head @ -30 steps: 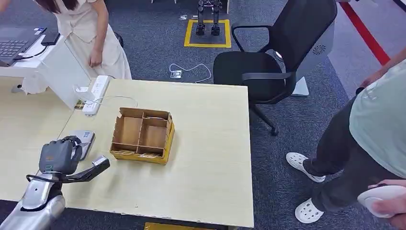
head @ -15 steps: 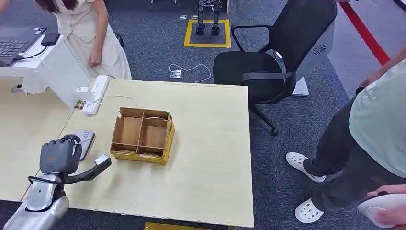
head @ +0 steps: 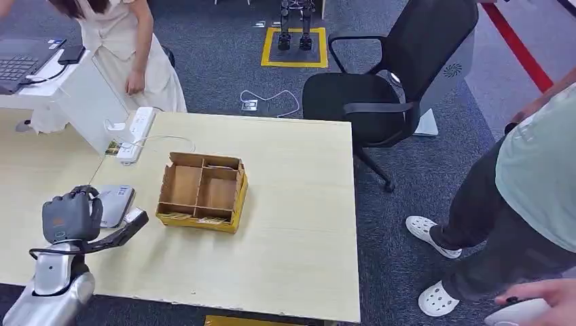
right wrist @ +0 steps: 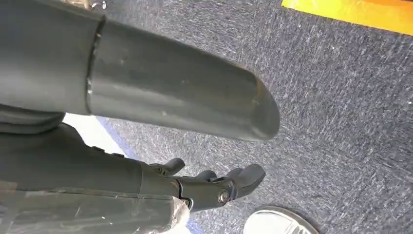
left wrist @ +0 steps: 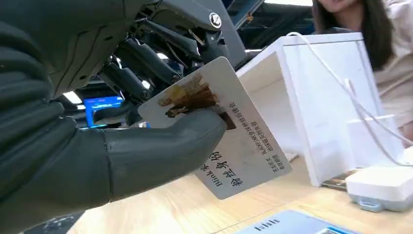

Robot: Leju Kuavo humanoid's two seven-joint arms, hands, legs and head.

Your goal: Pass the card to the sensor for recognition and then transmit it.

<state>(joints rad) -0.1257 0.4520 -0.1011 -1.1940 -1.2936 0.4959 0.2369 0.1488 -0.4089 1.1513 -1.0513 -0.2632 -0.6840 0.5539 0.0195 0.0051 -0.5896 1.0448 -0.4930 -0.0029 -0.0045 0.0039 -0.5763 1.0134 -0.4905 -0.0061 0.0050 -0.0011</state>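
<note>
My left hand (head: 68, 217) hangs low over the left end of the pale wooden table (head: 299, 217), at the near left edge of the flat grey sensor (head: 118, 202). It pinches a white printed card (left wrist: 243, 146) between thumb and fingers, just above the tabletop. The sensor's blue-marked top (left wrist: 302, 226) lies just below the card. My right hand (right wrist: 185, 102) hangs over grey carpet with its fingers (right wrist: 214, 187) apart and nothing in it.
A compartmented cardboard box (head: 204, 190) sits right of the sensor. A white power strip (head: 136, 131) and a white stand (head: 88, 102) are behind it. A person in white (head: 129, 47) bends at the back left, another person (head: 530, 190) stands right, beside a black chair (head: 394, 81).
My left hand has shifted to the left with the card, from over the sensor to its left edge. The person at right has lowered a hand holding a white object.
</note>
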